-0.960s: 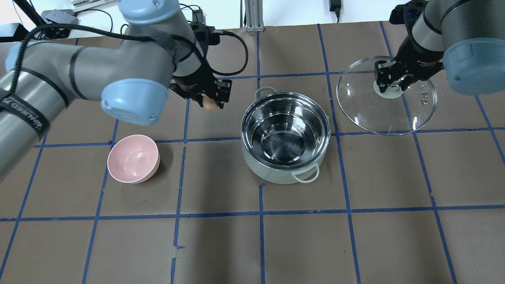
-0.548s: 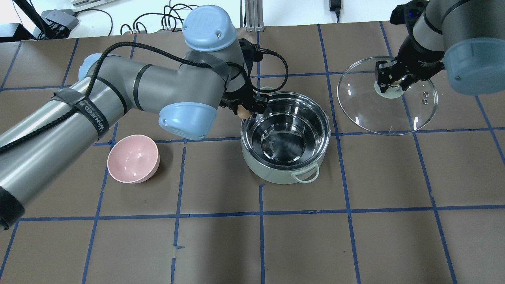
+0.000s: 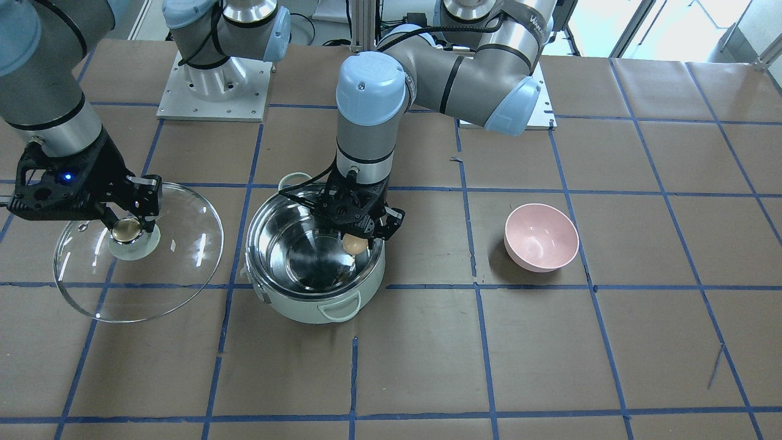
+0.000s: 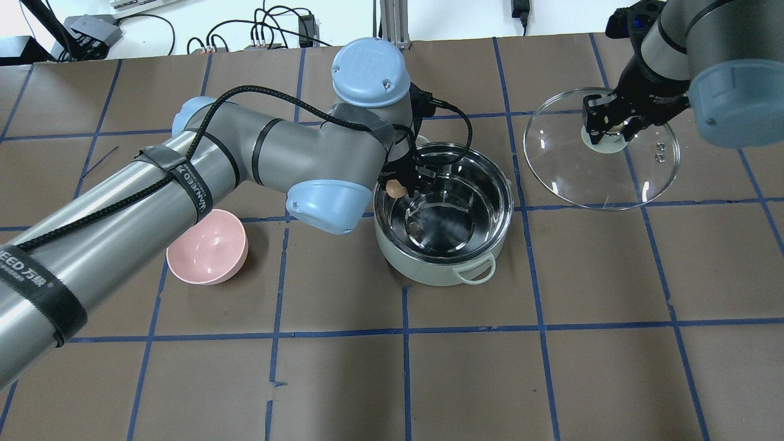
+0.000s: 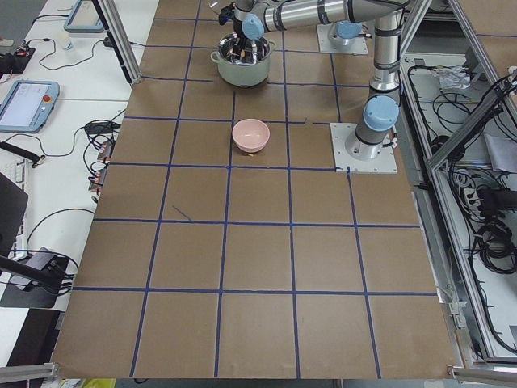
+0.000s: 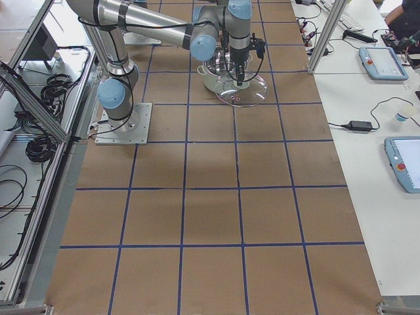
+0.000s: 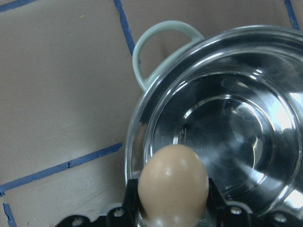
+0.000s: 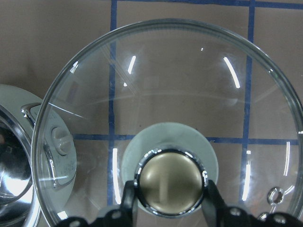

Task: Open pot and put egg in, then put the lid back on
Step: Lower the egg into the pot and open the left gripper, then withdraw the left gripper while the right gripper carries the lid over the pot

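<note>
Overhead exterior: left pincer [image 4: 401, 185] grips egg [image 4: 396, 190] over pot [image 4: 429, 273]; right pincer [image 4: 611, 130] clamps lid [image 4: 569, 166].

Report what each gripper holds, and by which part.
Left gripper: the egg, pinched across its sides. Right gripper: the lid, gripped by its knob.

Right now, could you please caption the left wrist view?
Left gripper holding the egg above the open pot, near its rim.
</note>
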